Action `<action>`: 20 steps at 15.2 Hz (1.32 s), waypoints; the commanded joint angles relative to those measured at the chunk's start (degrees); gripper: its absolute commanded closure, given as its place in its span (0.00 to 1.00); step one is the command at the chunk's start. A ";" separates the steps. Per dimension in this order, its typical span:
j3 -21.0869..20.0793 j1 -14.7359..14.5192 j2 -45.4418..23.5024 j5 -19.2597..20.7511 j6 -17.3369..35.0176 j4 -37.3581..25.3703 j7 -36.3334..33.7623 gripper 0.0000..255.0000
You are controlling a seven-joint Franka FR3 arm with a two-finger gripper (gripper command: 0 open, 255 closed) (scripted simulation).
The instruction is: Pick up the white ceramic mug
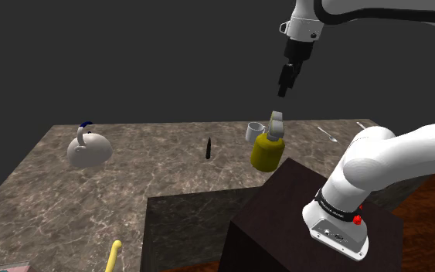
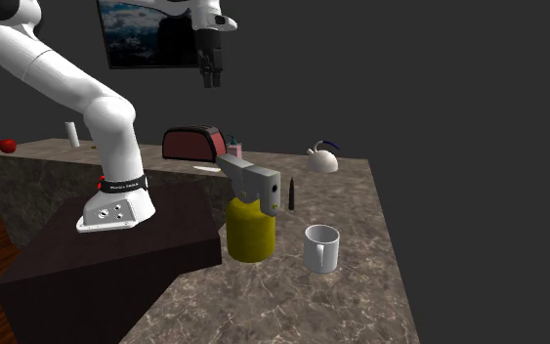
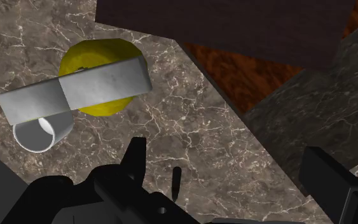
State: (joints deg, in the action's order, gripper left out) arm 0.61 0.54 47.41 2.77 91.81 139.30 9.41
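The white mug (image 2: pixel 321 247) stands upright on the marble counter (image 2: pixel 360 293), close beside a yellow spray bottle (image 2: pixel 250 230) with a grey trigger head (image 2: pixel 253 181). In the shoulder view the mug (image 1: pixel 253 132) peeks out behind the bottle (image 1: pixel 267 151). From the wrist, the grey head (image 3: pixel 75 88) covers part of the mug (image 3: pixel 39 135). My black gripper (image 1: pixel 284 83) hangs high above the bottle and mug, pointing down. It is open, its fingers (image 3: pixel 136 156) wide apart with nothing between them. High over the counter in the second exterior view hangs the gripper (image 2: pixel 209 76).
A pale kettle (image 1: pixel 89 148) with a dark handle sits far off at the shoulder view's left. A small black upright object (image 1: pixel 209 148) stands mid-counter and a spoon (image 1: pixel 327 134) lies at the back. A red toaster (image 2: pixel 194 145) is behind the arm. The dark stand (image 1: pixel 308 224) adjoins the counter.
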 commanded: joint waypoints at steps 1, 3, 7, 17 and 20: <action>0.00 0.00 0.00 0.00 0.00 0.00 0.00 0.00; 1.60 0.59 -1.87 1.05 3.45 1.65 1.47 0.00; 4.81 1.76 -6.66 2.96 10.51 4.03 4.33 0.00; 12.71 3.84 -24.14 5.36 28.09 4.37 11.73 0.00; 14.95 4.07 -30.56 4.83 32.90 2.89 14.34 0.00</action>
State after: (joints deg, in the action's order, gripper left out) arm 14.82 4.69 19.84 7.97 122.73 143.18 22.87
